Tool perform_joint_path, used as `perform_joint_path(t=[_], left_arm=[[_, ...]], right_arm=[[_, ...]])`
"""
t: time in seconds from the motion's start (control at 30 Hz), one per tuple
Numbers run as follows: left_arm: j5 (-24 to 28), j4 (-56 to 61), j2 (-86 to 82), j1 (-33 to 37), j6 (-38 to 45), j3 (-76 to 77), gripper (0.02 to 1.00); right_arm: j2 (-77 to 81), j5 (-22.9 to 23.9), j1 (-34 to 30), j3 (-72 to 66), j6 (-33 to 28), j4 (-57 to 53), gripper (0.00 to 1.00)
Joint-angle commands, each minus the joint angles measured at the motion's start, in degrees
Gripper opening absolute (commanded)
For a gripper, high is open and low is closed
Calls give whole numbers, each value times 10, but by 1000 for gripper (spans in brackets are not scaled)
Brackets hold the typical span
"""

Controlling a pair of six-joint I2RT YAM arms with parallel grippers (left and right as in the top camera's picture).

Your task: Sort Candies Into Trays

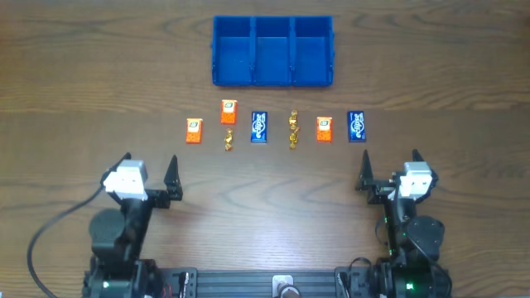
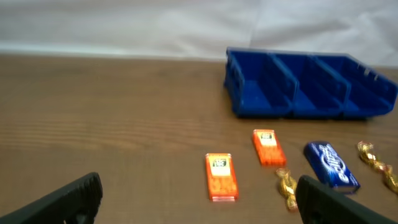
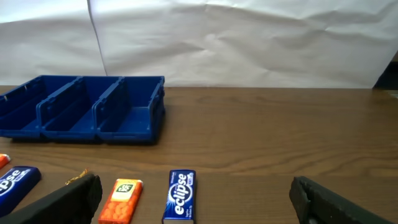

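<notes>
A blue tray (image 1: 273, 18) with three compartments stands at the back centre, with nothing in it. In front of it lies a row of candies: three orange boxes (image 1: 194, 131) (image 1: 228, 112) (image 1: 324, 129), two blue packs (image 1: 259, 126) (image 1: 357, 126) and gold-wrapped sweets (image 1: 228, 139) (image 1: 293, 122). My left gripper (image 1: 149, 170) is open near the front left, short of the row. My right gripper (image 1: 389, 168) is open at the front right, also short of the row. The left wrist view has the orange boxes (image 2: 222, 177) (image 2: 268, 147) ahead of the left gripper (image 2: 199, 211). The right wrist view has a blue pack (image 3: 180, 196) ahead.
The wooden table stretches bare to both sides of the candy row and between the two arms. A white backdrop hangs behind the table's far edge. A black cable loops at the front left (image 1: 50, 236).
</notes>
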Motion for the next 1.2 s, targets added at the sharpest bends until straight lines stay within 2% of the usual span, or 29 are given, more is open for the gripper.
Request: perform_joint_path(t=[0.03, 0.13, 0.27, 0.5, 0.53, 0.7, 0.9, 1.2], left_arm=[[-5, -80, 239, 3, -24, 283, 1000], [-2, -243, 465, -2, -40, 517, 1000], [-3, -383, 703, -43, -45, 675, 998], [-5, -390, 896, -66, -56, 679, 1000], [-18, -392, 921, -73, -61, 679, 1000], [-47, -396, 974, -87, -73, 675, 1000], [-54, -378, 1018, -93, -80, 664, 998], [-64, -352, 1057, -106, -91, 664, 816]], right_arm=[[-4, -3, -2, -3, -9, -2, 1000], [-4, -3, -2, -3, -9, -2, 1000], [-4, -3, -3, -3, -9, -2, 1000], [-4, -3, -2, -3, -9, -2, 1000], [-4, -3, -2, -3, -9, -2, 1000], [-4, -3, -2, -3, -9, -2, 1000], [-4, -3, -3, -3, -9, -2, 1000], [-4, -3, -2, -3, -9, -2, 1000]])
